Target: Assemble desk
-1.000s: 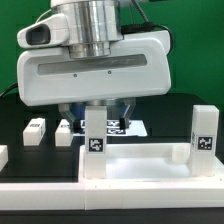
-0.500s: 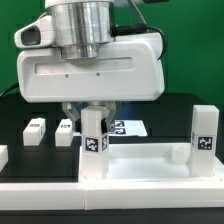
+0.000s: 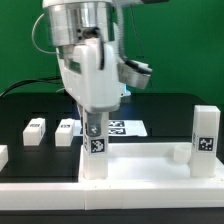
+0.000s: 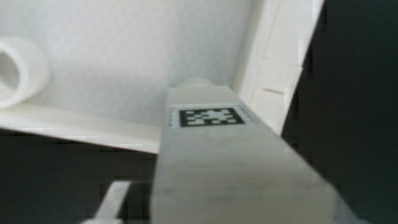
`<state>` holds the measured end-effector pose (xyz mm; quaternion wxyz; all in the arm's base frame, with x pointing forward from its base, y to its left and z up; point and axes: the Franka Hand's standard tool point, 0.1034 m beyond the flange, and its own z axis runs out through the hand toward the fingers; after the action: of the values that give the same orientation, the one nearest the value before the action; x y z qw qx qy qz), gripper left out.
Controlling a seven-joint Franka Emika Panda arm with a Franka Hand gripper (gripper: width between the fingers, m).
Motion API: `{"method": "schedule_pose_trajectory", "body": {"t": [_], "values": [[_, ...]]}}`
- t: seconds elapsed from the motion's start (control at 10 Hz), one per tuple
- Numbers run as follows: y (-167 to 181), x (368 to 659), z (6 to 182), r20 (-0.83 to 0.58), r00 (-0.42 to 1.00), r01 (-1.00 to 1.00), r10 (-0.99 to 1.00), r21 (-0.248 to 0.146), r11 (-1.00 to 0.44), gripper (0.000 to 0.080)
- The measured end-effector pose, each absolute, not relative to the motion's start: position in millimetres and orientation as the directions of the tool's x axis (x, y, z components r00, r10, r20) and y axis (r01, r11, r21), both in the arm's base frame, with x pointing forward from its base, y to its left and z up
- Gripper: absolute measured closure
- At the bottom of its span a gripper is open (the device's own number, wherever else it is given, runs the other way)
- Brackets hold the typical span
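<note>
Desk panel point(image 3: 140, 162): lies flat, rim upward.
Leg point(image 3: 96, 150): upright at the panel's corner, exterior view's left; long axis vertical.
Fingers point(image 3: 92, 123): directly above that leg, at its top; clamped on it.

words, letters, numbers, brands: none can be read in either view
first standing leg point(image 3: 95, 165): on the exterior view's left, one square black-and-white tag point(image 3: 96, 145) on the side facing the camera, blocks only, no letters
second standing leg point(image 3: 205, 120): on the exterior view's right, a like square tag on its facing side
outer lying leg point(image 3: 35, 131): small dark tag on top, too small to make out
inner lying leg point(image 3: 66, 129): the same
marker board point(image 3: 128, 128): printed black-and-white squares, only partly in sight
leg in the wrist view point(image 4: 228, 175): one square tag with a blurred block pattern
</note>
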<state>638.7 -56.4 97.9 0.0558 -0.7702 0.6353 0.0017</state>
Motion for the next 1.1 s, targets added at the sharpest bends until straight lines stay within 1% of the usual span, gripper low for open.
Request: {"method": "schedule_pose_trajectory", "body": {"t": [0.1, 0.2, 0.5, 0.6, 0.9, 1.0, 1.1], "values": [[-57.0, 638.4, 97.9, -0.11, 0.003, -0.997, -0.994, -0.077, 0.006, 0.0501], [-57.0, 638.1, 98.1, -0.117, -0.052, -0.996, -0.992, -0.072, 0.06, 0.0501], [-56.7, 636.6, 97.5, -0.139, -0.252, -0.965, -0.958, -0.039, 0.26, 0.0501], [-56.4, 636.3, 97.4, -0.136, -0.289, -0.955, -0.948, -0.033, 0.296, 0.0501], [-56.6, 635.6, 96.8, -0.121, -0.288, -0.955, -0.95, -0.033, 0.294, 0.0501], [-56.3, 635.7, 96.7, -0.121, -0.287, -0.956, -0.95, -0.033, 0.293, 0.0265], [-54.8, 636.4, 98.3, -0.122, -0.282, -0.957, -0.951, -0.036, 0.289, 0.0265]]}}
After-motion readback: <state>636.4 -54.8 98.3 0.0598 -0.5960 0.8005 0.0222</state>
